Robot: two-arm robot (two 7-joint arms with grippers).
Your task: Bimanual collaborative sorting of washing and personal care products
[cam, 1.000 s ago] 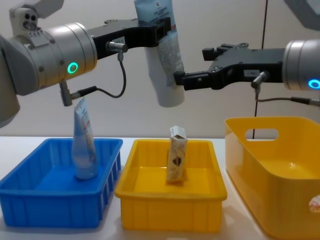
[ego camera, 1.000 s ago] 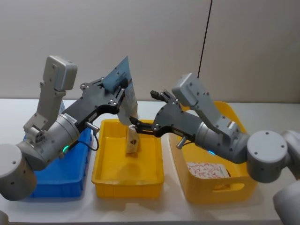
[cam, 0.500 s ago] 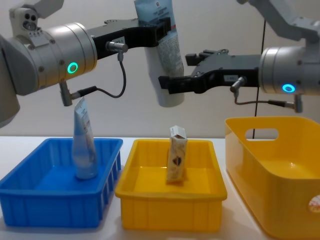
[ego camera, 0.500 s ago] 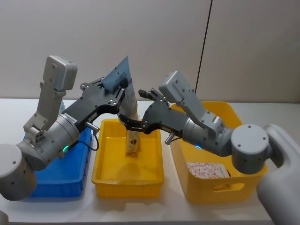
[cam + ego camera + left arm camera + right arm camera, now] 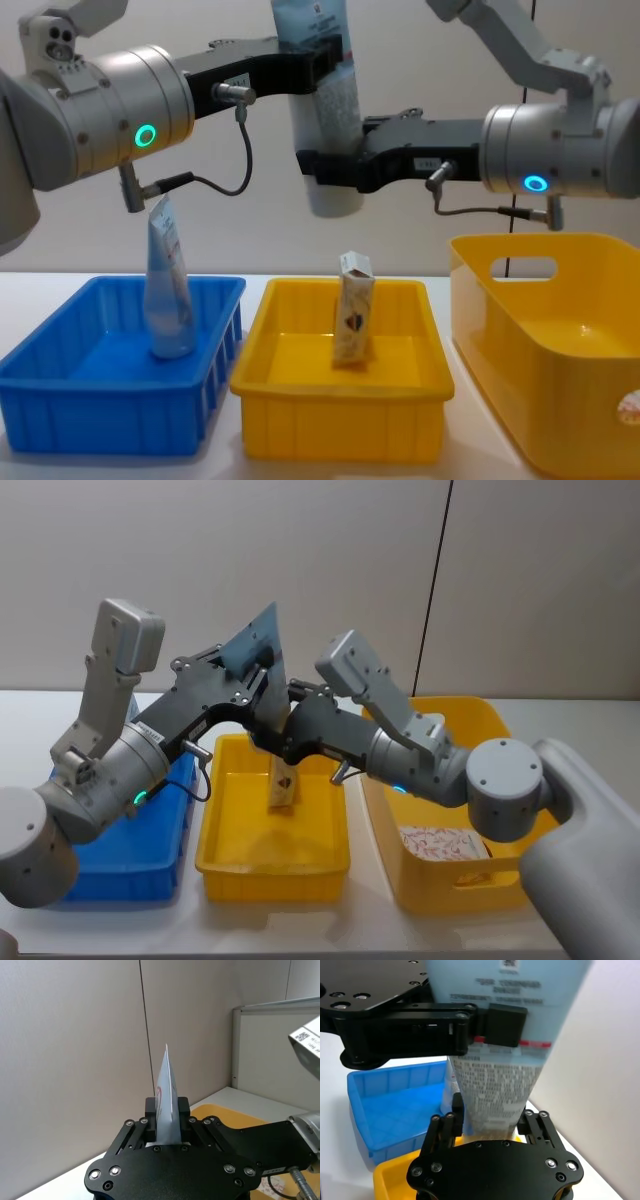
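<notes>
You have 3 bins in front of you: a deep yellow tub [image 5: 545, 350] on the right with a red-patterned white carton [image 5: 443, 843] lying in it, a shallow yellow tray [image 5: 343, 440] in the middle, and a blue bin [image 5: 110, 410] on the left. Above the tray, the left gripper [image 5: 322, 62] is clamped on the crimped upper end of a pale-blue squeeze tube [image 5: 330, 140], which hangs cap-down in the air, well clear of every bin. The right gripper [image 5: 318, 170] reaches in from the right with its fingers [image 5: 454, 1110] set on either side of the tube's lower body; they look close around it, but you cannot tell whether they press it yet. The risk, as I judge it, is the handover: if the left gripper lets go before the right one bites firmly, the soft, smooth tube slips down onto the small white carton [image 5: 353, 320] standing upright in the tray and tips it. Squeezing low near the cap may also skew the tube. The tube is translucent, printed with dense dark text, a red stripe and a code near the top. A 2nd, smaller tube [image 5: 168, 290] stands upright in the blue bin.
</notes>
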